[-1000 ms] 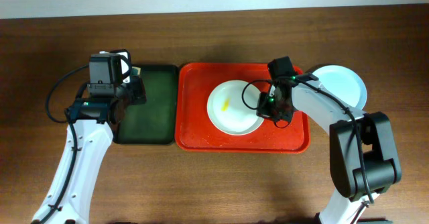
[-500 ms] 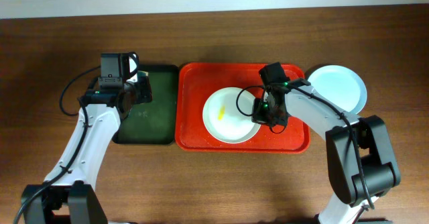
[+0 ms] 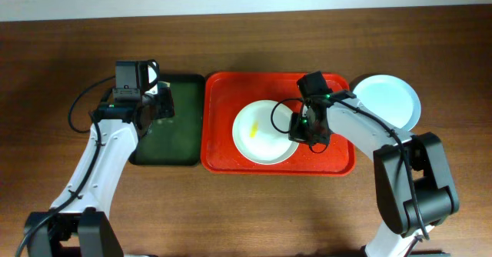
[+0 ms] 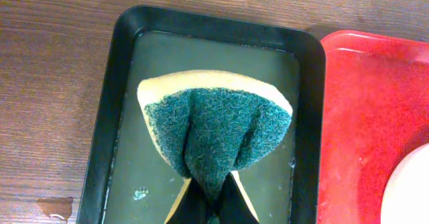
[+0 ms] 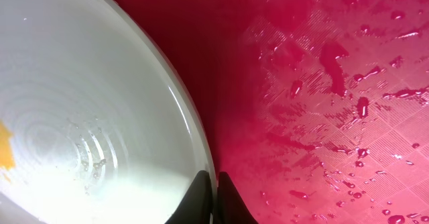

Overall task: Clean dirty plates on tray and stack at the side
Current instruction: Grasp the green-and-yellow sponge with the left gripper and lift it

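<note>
A white plate (image 3: 264,132) with a yellow smear at its centre lies on the red tray (image 3: 223,107). My right gripper (image 3: 301,131) is shut on the plate's right rim; the right wrist view shows the fingers (image 5: 213,184) pinching the white rim (image 5: 100,103) above the wet red tray (image 5: 322,83). A pale blue plate (image 3: 388,99) lies on the table right of the tray. My left gripper (image 3: 154,103) is shut on a green and yellow sponge (image 4: 214,120) over the dark green tray (image 4: 127,63). No mint green plate shows.
The dark green tray (image 3: 165,141) holds shallow water and sits against the red tray's left side. Water drops lie on the red tray floor (image 5: 348,103). Brown wooden table (image 3: 246,211) surrounds both trays.
Over the second, the white plate slid left on the red tray with my right gripper. My left arm shifted right over the dark green tray. Nothing moved in the last half second.
</note>
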Robot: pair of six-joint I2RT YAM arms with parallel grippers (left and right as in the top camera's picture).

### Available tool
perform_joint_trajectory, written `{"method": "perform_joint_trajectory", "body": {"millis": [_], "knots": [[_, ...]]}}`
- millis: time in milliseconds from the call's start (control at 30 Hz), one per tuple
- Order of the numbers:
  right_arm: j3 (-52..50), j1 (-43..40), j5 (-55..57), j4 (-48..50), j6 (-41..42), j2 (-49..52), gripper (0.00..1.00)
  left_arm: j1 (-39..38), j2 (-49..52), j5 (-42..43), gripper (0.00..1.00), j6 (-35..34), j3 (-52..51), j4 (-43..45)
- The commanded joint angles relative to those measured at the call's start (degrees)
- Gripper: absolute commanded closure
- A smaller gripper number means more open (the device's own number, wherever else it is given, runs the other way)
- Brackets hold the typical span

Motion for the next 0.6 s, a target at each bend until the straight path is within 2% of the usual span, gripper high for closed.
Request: {"method": "perform_joint_trajectory", "body": {"millis": [0,300,567], "knots": [[-2.03,0.85,1.51,-0.59,0.07,1.4,0.96,0.15,0.72,0.85,1.0,0.5,0.66,0.35],[-2.03,0.85,1.66,-0.59,0.07,1.4,0.96,0.15,1.25,0.87,1.0,0.48,0.66,0.39],[-2.03,0.85,1.66,-0.59,0.07,1.4,0.96,0.15,5.92,0.83,1.0,0.5,0.66,1.92]]}}
